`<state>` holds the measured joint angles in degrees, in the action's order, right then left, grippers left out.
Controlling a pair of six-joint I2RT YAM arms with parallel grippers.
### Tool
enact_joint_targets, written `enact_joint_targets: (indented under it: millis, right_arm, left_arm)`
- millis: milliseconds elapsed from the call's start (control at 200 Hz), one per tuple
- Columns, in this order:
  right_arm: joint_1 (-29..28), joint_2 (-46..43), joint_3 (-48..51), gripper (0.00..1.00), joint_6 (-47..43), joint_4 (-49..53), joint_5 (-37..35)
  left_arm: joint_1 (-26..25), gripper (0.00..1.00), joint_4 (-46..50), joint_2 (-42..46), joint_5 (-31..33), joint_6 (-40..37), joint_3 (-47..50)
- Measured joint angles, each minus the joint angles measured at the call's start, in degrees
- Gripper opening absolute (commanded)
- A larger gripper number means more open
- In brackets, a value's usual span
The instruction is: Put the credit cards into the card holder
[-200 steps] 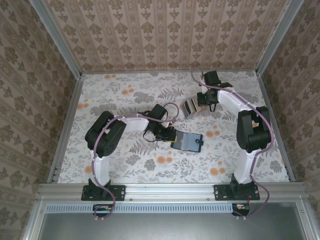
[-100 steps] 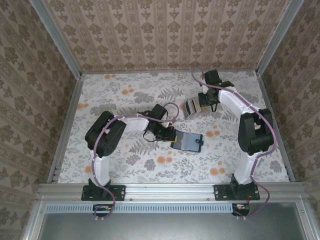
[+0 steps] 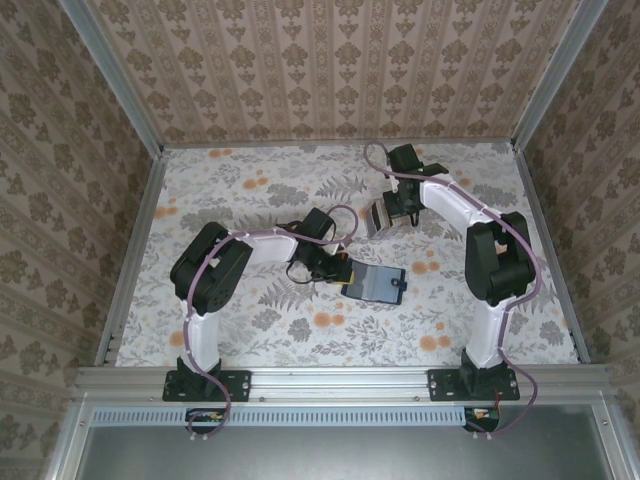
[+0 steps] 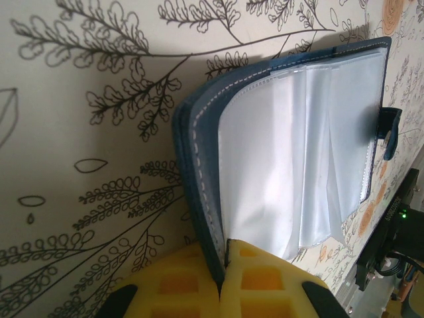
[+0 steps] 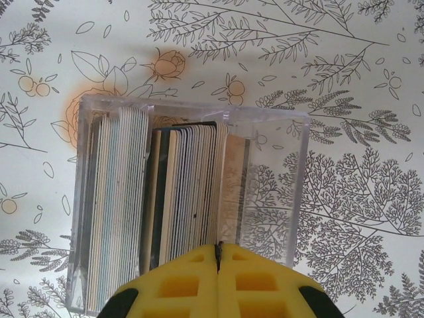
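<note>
Sideways, open card holder (image 3: 380, 284) in left claw (image 3: 345, 277), snap tab (image 3: 402, 283) rightward.

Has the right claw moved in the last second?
Yes. The right claw has swung left, away from the back-right corner post, and now sits over the clear card box.

Staged robot test cell, damask wallpaper walls (image 3: 330, 70), aluminium frame rails (image 3: 340, 382), floral-print tabletop (image 3: 250, 190)
</note>
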<state>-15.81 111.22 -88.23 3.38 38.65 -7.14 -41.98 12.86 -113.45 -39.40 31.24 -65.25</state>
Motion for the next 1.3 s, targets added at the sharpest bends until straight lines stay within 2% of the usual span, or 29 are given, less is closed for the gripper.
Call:
enact_joint_targets:
  millis: [245, 365, 480, 625, 920, 1045, 1295]
  right_arm:
    - [0.0, 1.4, -2.5, 0.10, 1.5, 2.4, -0.5]
    - [0.0, 1.9, -3.1, 0.12, 1.8, 3.1, -1.1]
    - [0.0, 2.3, -3.9, 0.09, 2.2, 4.0, -1.7]
    - [0.0, 2.5, -4.7, 0.00, 2.8, 5.1, -2.7]
    - [0.2, 2.3, -4.7, 0.00, 3.5, 5.3, -3.6]
    - [1.2, -1.3, -1.7, 0.00, 5.1, 4.7, -2.3]
    - [4.0, -16.3, 3.4, 0.00, 7.8, 3.6, 2.4]
  left_arm:
    - [0.0, 0.00, 0.0, 0.0, 0.0, 0.0, 0.0]
    - [0.0, 0.00, 0.0, 0.0, 0.0, 0.0, 0.0]
    - [0.0, 0.00, 0.0, 0.0, 0.0, 0.0, 0.0]
    - [0.0, 0.00, 0.0, 0.0, 0.0, 0.0, 0.0]
    - [0.0, 0.00, 0.0, 0.0, 0.0, 0.0, 0.0]
    - [0.0, 0.00, 0.0, 0.0, 0.2, 0.0, 0.0]
    - [0.0, 0.00, -0.9, 0.2, 0.2, 0.0, 0.7]
